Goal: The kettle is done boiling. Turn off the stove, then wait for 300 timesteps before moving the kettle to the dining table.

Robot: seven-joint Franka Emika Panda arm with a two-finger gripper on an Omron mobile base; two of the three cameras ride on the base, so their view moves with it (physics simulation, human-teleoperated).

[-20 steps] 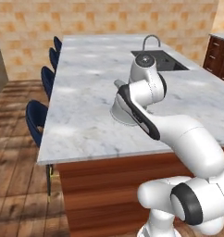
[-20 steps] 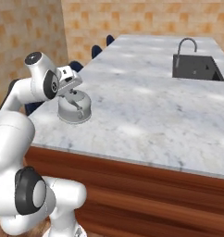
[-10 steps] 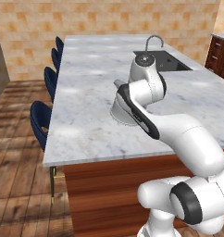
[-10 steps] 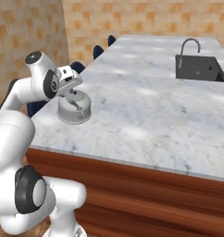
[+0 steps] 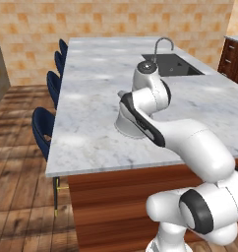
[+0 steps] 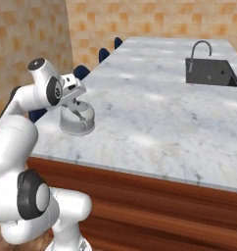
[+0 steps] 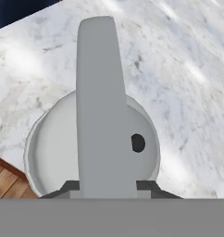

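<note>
Kettle (image 7: 53, 148) squat, rounded, grey metal, on veined marble dining table (image 5: 91, 88).

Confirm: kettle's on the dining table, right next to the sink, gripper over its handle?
Not next to the sink. The kettle stands on the dining table near its front edge, far from the sink at the other end, as the right base view shows. The gripper is at its handle.

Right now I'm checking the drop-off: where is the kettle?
The kettle sits on the dining table near its front edge, at the stool-side corner, far from the sink, with the gripper around its handle.
</note>
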